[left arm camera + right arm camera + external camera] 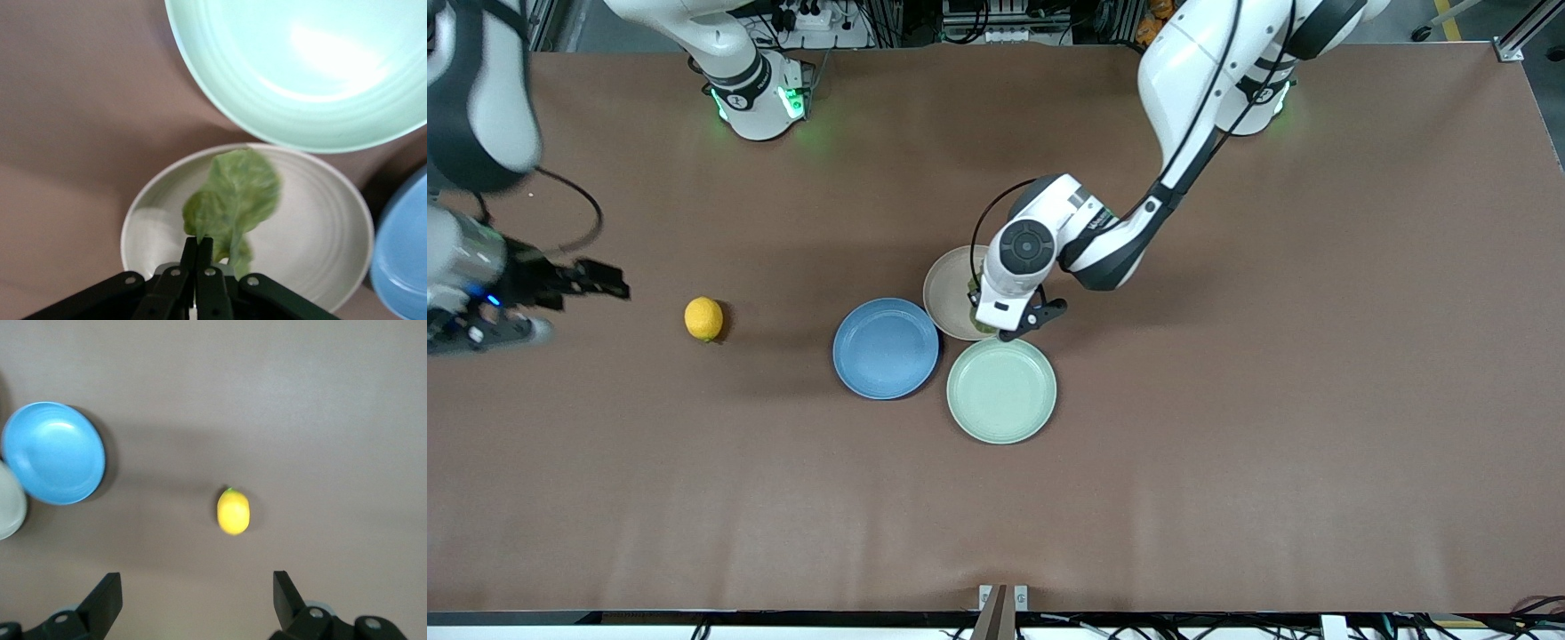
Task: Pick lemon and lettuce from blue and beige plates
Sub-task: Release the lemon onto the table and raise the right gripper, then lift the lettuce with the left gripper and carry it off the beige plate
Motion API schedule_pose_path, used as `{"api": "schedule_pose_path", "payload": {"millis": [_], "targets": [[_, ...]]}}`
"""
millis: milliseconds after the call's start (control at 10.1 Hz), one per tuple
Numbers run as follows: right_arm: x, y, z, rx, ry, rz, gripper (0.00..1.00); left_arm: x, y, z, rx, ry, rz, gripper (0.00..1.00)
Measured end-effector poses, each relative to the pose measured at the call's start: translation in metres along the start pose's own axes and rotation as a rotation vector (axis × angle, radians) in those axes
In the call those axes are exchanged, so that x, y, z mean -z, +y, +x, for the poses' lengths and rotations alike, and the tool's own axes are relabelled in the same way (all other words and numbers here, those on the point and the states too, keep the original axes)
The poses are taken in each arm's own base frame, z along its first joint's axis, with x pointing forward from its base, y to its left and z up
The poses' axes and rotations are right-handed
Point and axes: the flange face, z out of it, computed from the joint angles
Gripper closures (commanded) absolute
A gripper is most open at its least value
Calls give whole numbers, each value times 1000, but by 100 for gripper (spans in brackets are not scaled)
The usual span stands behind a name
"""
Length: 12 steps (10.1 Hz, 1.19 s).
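My left gripper (200, 245) is shut on the stem end of the lettuce (235, 195), a crinkled green leaf that hangs from it over the beige plate (320, 227). In the front view the left hand covers part of the beige plate (945, 286). The blue plate (886, 348) lies beside it, toward the right arm's end, with nothing on it. The lemon (703, 318) lies on the bare table, farther toward the right arm's end. My right gripper (609, 280) is open and empty above the table, with the lemon (233, 511) ahead of its fingers and apart from them.
A pale mint-green plate (1001, 389) with nothing on it lies nearer to the front camera, touching the beige plate. It also shows in the left wrist view (300, 67). The brown table (1227, 444) reaches its front edge below.
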Motion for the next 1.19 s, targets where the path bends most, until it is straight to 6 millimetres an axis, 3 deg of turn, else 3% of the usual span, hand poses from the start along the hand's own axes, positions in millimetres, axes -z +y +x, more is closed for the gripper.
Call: {"api": "schedule_pose_path", "payload": {"millis": [198,395,691,1185], "targets": [[44,-13,-19,19,9,14,0,34,-2,10,-18,20,-34,100],[67,-20,-39,39,14,5,0,59,-6,24,-80,40,-64,100],[66,-24,-44,46,0,-6,0,92,-14,54,-134,68,-106,100],[63,-26,-46,61,-20,-86,0,131,-21,71,-145,105,-152,100]]}}
